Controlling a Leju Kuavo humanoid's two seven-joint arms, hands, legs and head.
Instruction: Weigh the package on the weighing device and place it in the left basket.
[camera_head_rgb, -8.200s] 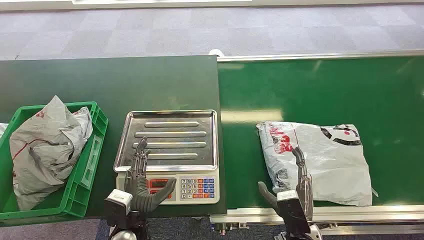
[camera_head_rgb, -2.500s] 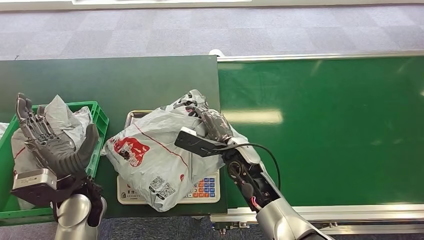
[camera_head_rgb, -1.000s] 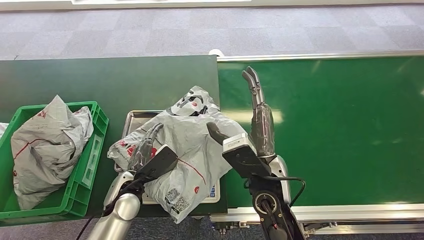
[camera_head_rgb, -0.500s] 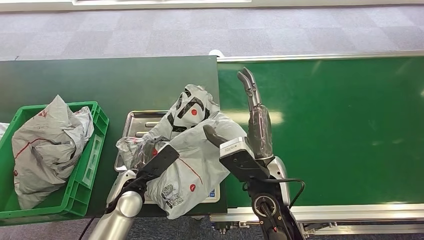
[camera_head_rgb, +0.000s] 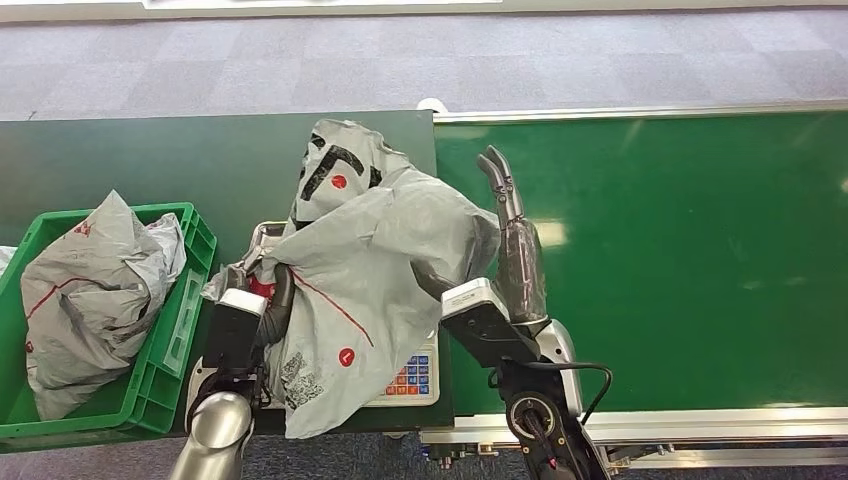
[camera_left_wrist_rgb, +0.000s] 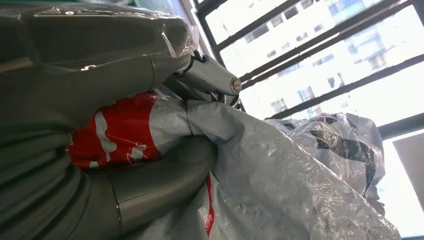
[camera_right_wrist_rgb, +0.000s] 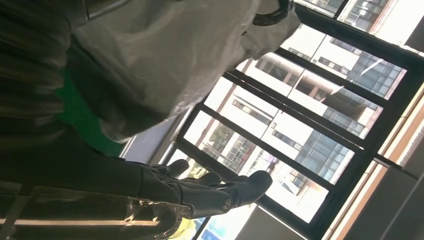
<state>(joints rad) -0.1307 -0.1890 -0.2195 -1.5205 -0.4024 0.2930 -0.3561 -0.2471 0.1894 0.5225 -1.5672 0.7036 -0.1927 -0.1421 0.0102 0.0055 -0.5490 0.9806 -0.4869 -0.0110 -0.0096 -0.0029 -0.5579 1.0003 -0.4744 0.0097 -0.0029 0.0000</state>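
Left hand (camera_head_rgb: 262, 300) grips crumpled grey plastic mailer package (camera_head_rgb: 370, 260) at red-printed corner, fingers (camera_left_wrist_rgb: 165, 180) wrapped round bunched film. Package raised over silver-trayed weighing scale with keypad (camera_head_rgb: 410, 377), draping ahead of and beside left hand, its far end with black-and-red print standing tallest. Right hand (camera_head_rgb: 515, 250) just beside package's other flank, fingers (camera_head_rgb: 497, 170) straight and extended, holding nothing, over green conveyor belt (camera_head_rgb: 680, 260). Green plastic basket (camera_head_rgb: 190, 290) holding another grey bag sits just outward of left hand.
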